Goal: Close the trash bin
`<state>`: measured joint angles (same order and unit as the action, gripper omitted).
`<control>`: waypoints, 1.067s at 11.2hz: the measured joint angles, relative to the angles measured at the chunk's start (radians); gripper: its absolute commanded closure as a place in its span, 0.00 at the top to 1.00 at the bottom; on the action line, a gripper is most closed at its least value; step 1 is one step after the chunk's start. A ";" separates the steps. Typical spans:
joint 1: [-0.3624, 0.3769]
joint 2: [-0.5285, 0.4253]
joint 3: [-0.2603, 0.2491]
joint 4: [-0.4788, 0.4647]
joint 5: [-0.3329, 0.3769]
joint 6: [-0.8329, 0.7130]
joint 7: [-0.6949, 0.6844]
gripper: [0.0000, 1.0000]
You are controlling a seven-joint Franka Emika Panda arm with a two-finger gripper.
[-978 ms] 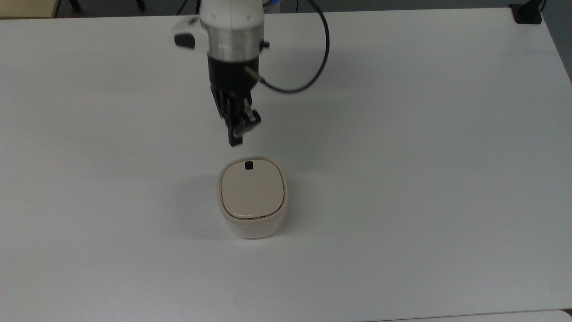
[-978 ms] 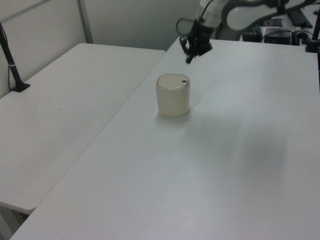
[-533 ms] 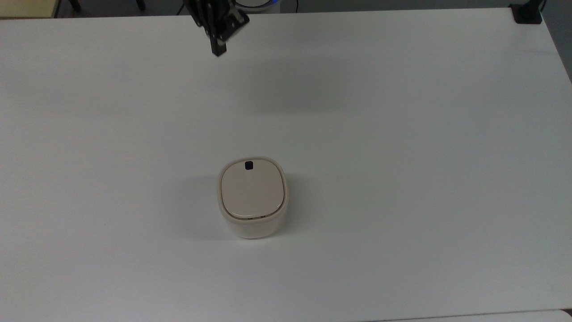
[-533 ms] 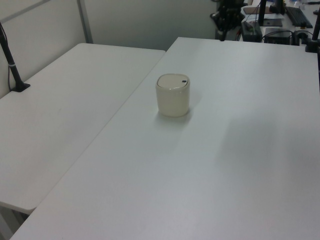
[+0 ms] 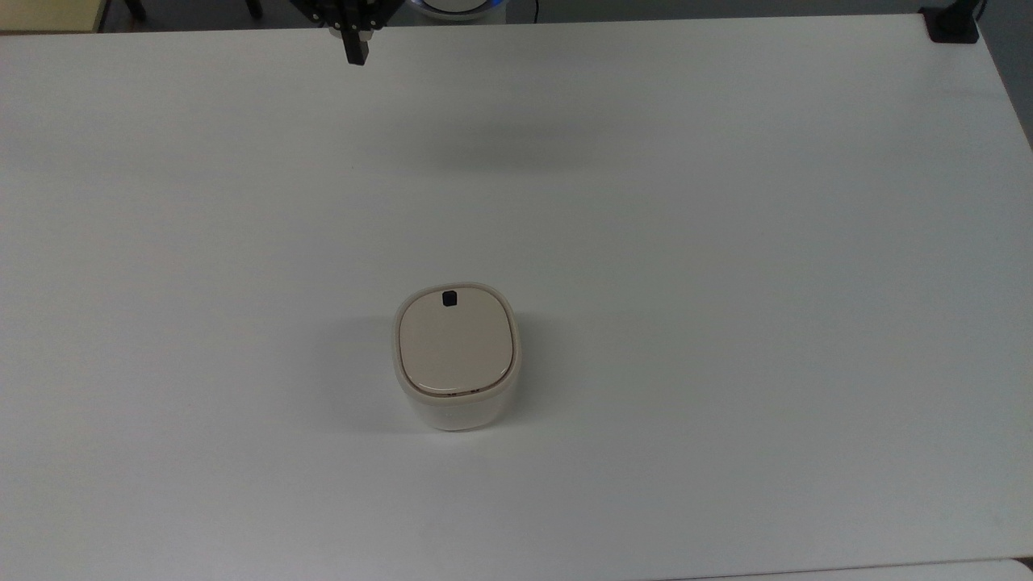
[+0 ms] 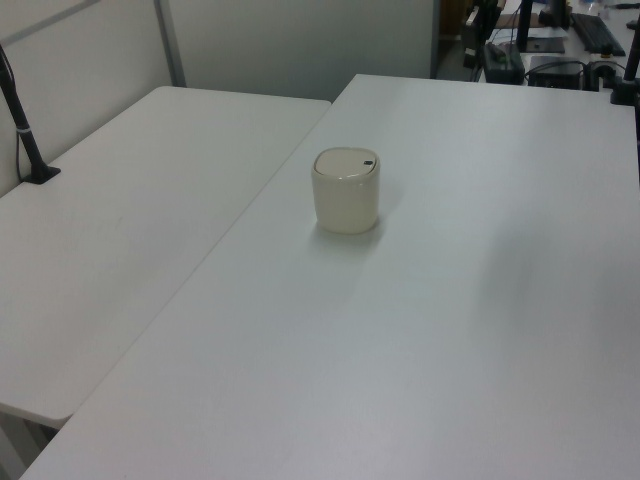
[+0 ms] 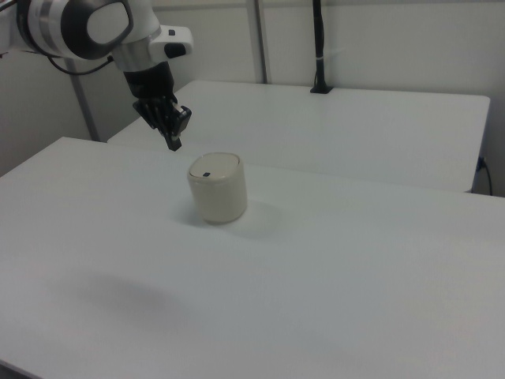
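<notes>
The trash bin (image 5: 456,359) stands upright near the middle of the white table (image 5: 726,242). Its body is whitish with a cream rim. The beige lid (image 5: 456,343) lies flat in the rim, with its small black latch mark (image 5: 449,298) on the side toward the top view's upper edge. The same bin (image 6: 347,190) shows in the left view, and the bin (image 7: 218,188) in the right view. My gripper (image 5: 355,50) hangs far from the bin at the top view's upper edge, shut, holding nothing. In the right view the gripper (image 7: 174,143) is up and left of the bin, apart from it.
A black clamp (image 5: 952,22) sits on the table's corner at the top view's upper right. A second white table (image 6: 130,220) adjoins on the left view's left, with a black post (image 6: 22,120) on it. Open tabletop surrounds the bin.
The gripper has pulled away from just behind the bin, up and back to the top view's upper edge, drifting left. The bin and its lid have not moved.
</notes>
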<state>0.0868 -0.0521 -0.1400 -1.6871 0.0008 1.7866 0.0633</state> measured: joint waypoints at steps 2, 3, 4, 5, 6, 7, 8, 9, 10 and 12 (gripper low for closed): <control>0.000 0.008 0.010 0.012 -0.033 -0.035 -0.015 1.00; 0.000 0.013 0.012 0.024 -0.041 -0.061 -0.016 1.00; 0.000 0.016 0.012 0.034 -0.042 -0.080 -0.017 1.00; 0.000 0.017 0.012 0.038 -0.042 -0.087 -0.018 1.00; 0.000 0.017 0.012 0.040 -0.042 -0.088 -0.018 1.00; 0.001 0.018 0.013 0.041 -0.042 -0.088 -0.018 1.00; 0.002 0.020 0.014 0.042 -0.042 -0.088 -0.018 1.00; 0.005 0.023 0.015 0.042 -0.042 -0.088 -0.019 1.00; 0.006 0.024 0.015 0.042 -0.042 -0.088 -0.023 1.00; 0.005 0.028 0.015 0.047 -0.034 -0.088 -0.024 1.00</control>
<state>0.0918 -0.0245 -0.1247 -1.6401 -0.0337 1.6986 0.0396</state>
